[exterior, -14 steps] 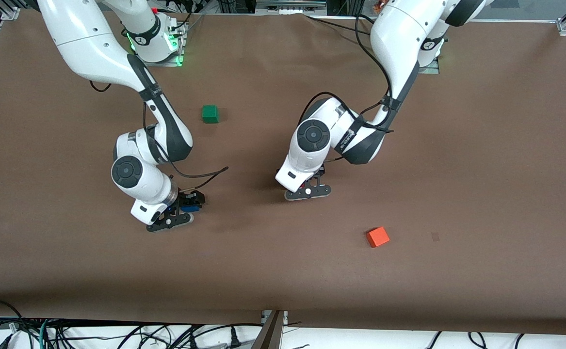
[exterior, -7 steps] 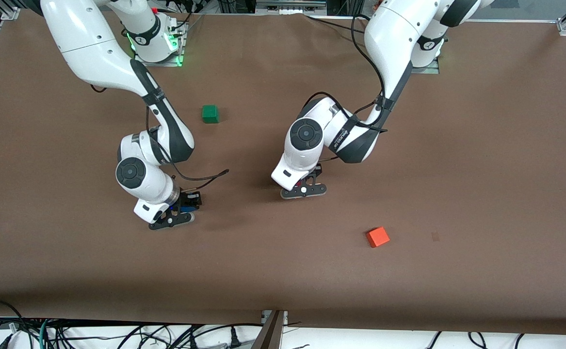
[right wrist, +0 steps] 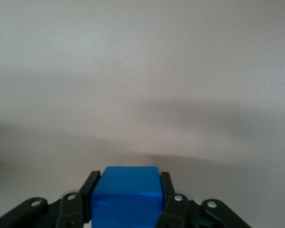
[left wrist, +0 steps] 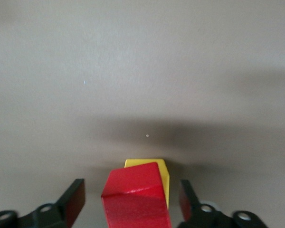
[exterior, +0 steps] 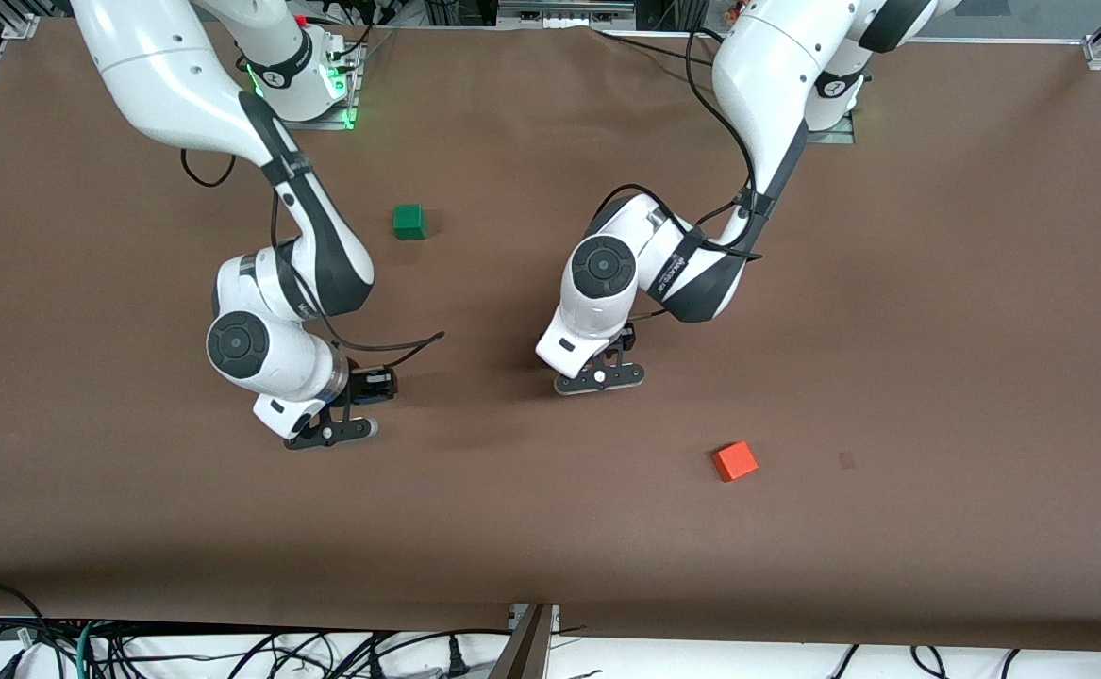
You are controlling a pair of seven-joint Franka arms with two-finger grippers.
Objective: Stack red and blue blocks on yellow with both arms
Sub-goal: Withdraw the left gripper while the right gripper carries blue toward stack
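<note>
Left hand (left wrist: 128, 209) wide astride matte red cube (left wrist: 135, 197) stacked on yellow cube (left wrist: 163, 176); right hand (right wrist: 127, 202) gripping blue cube (right wrist: 126, 194), ready as next layer, at stack's nine o'clock.

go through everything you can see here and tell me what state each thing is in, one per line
left gripper: open, fingers apart on either side of the red block, not touching it
red block: released, resting on the yellow block, turned slightly askew
yellow block: on the table, under the red block
right gripper: shut on the blue block
blue block: held
green cube: loose on the table
orange cube: loose on the table
</note>
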